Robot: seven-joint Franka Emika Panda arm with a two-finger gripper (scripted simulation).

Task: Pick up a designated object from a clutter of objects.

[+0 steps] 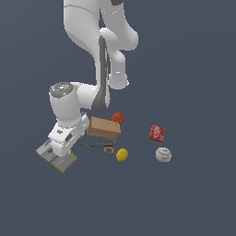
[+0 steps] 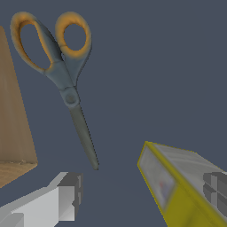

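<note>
In the exterior view, I held the gripper (image 1: 59, 148) low over the grey-and-yellow box (image 1: 60, 160), presumably staged for approach. The scissors (image 1: 102, 146) lay flat at its 3 o'clock, just below the brown cardboard box (image 1: 103, 126) and beside the lemon (image 1: 121, 155). In the wrist view, the jaws stood wide apart and empty; the scissors (image 2: 66, 84) lay ahead of the fingers (image 2: 68, 195), blade tip nearest, untouched.
</note>
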